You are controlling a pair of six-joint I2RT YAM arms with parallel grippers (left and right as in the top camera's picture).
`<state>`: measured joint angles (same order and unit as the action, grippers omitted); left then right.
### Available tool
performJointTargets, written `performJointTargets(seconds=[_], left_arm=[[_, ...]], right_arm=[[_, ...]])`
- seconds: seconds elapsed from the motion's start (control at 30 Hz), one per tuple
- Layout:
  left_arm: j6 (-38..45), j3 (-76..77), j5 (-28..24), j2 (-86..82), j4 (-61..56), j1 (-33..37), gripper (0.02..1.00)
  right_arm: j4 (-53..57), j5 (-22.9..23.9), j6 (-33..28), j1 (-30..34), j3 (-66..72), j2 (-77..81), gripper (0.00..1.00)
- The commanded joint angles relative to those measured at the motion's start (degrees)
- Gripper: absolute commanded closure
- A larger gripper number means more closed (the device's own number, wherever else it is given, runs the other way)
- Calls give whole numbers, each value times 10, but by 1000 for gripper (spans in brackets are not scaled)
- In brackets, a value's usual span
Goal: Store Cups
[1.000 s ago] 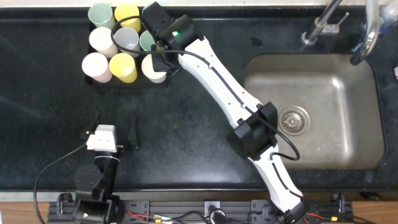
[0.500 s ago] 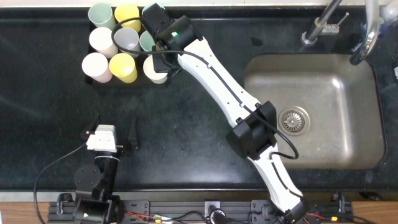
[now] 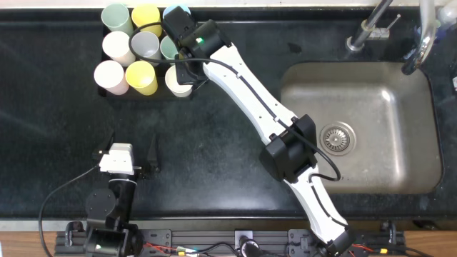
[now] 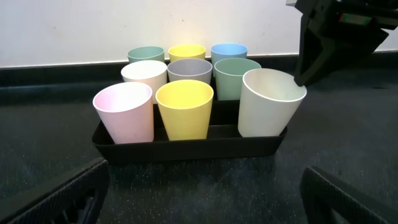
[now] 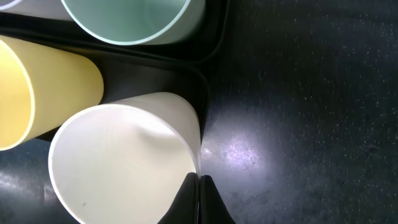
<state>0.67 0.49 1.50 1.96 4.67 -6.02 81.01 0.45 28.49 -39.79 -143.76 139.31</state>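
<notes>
Right gripper (image 5: 199,185): jaws pressed together on rim of white cup (image 5: 124,155), thin wall pinched between them. Cup tilted, leaning outward, sits in corner slot of black tray (image 4: 186,146). Same row: yellow cup (image 4: 185,109), pink cup (image 4: 124,112), both upright. Behind: cream, grey, green; back row green, yellow, blue. All cups empty. Left gripper (image 4: 202,186): jaws spread wide, holding nothing, well apart from tray. Black speckled worktop (image 3: 214,157). Steel sink (image 3: 400,107) on right-arm side, faucet (image 3: 368,28) behind it.
</notes>
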Motion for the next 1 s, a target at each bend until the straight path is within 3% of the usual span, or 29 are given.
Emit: performJointTargets(seconds=[0.03,0.73,0.77,0.87,1.0], left_arm=[[13,0,-3,0,2,-2,20],[13,0,-3,0,2,-2,18],[13,0,-3,0,2,-2,18],[13,0,-3,0,2,-2,20],[13,0,-3,0,2,-2,20]], right_arm=[[-4,5,2,0,8,10,956],[-12,6,2,0,8,22,956],[-12,6,2,0,8,22,923],[-12,6,2,0,8,22,687],[-14,6,2,0,8,22,606]])
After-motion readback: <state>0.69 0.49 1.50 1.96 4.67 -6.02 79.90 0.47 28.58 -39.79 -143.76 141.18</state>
